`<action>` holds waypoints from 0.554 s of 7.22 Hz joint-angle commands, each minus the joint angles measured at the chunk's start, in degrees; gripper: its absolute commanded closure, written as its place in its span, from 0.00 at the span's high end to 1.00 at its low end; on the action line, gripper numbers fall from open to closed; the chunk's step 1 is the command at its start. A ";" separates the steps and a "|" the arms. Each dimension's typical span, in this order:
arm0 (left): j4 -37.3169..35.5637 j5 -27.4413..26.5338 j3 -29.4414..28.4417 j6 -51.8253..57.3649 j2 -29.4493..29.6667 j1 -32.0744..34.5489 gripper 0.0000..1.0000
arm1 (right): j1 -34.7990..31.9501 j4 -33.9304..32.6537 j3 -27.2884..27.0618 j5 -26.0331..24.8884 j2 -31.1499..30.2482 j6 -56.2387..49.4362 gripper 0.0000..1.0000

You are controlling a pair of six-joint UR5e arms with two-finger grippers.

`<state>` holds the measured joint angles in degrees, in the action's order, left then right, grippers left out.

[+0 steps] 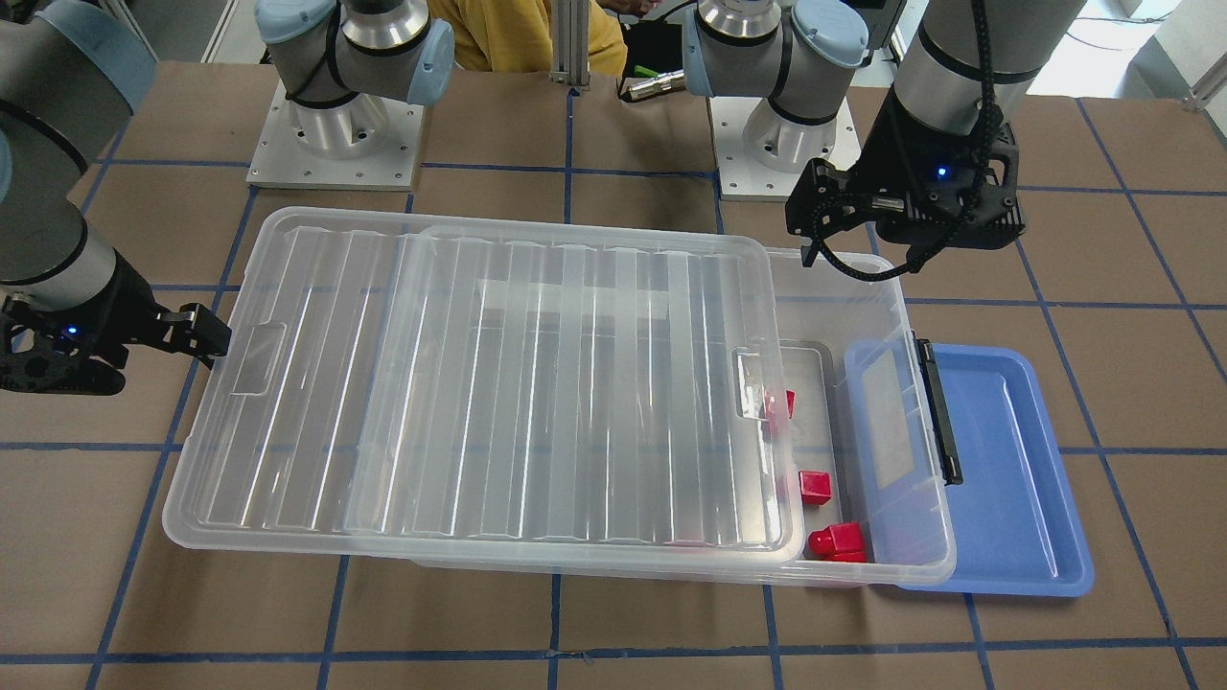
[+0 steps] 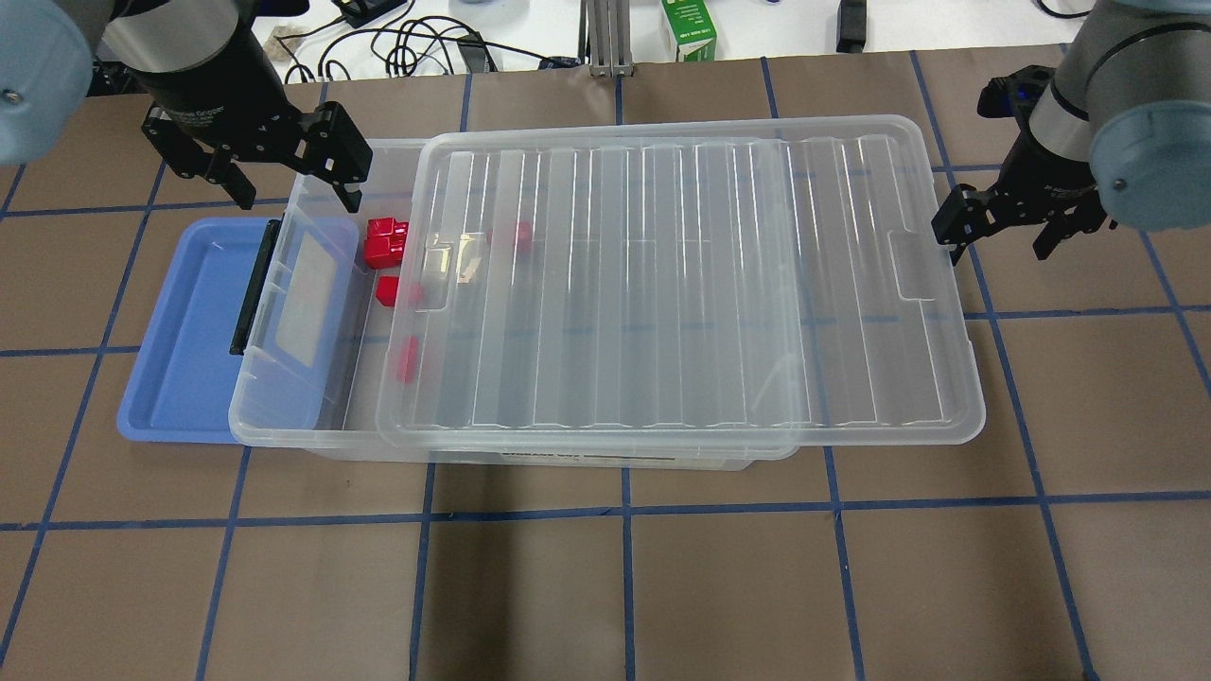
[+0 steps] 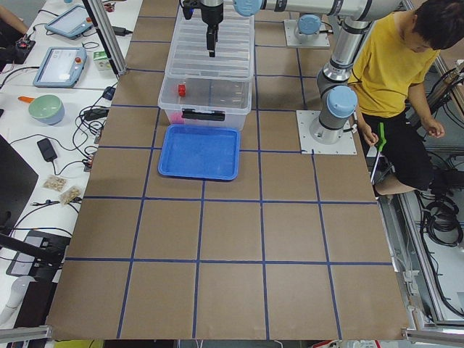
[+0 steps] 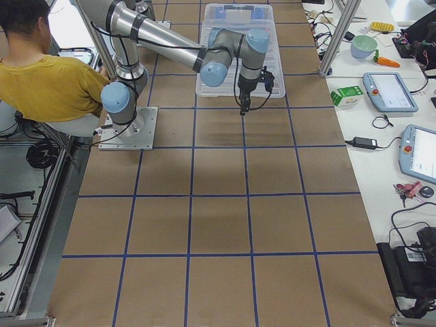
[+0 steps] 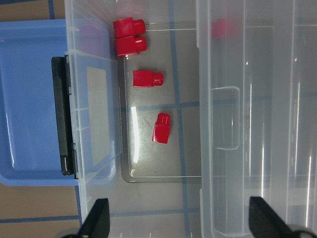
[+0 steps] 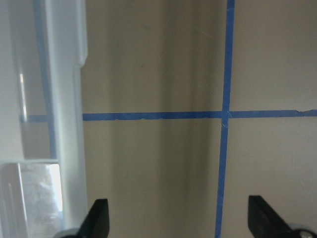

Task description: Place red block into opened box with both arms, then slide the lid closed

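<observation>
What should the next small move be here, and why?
Probably the right pincer should press against the lid's short end and push it toward the black latch bar. Red blocks already lie in the box. The lid overhangs on the robot's right and leaves the latch end uncovered, and that pincer sits open just beside the lid's edge.
</observation>
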<state>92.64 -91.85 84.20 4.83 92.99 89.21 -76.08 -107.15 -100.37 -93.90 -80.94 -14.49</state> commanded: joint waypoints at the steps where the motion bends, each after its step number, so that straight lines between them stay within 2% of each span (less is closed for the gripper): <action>1: 0.00 0.00 -0.09 0.00 0.00 0.00 1.00 | -2.57 -1.04 0.00 0.03 0.08 0.25 1.00; 4: 0.00 0.00 -0.18 0.00 0.00 -0.09 1.00 | -5.20 -1.92 0.00 0.04 0.34 0.25 1.00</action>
<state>92.64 -91.85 84.06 4.83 92.99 89.16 -79.95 -108.72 -100.37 -93.87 -80.79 -14.25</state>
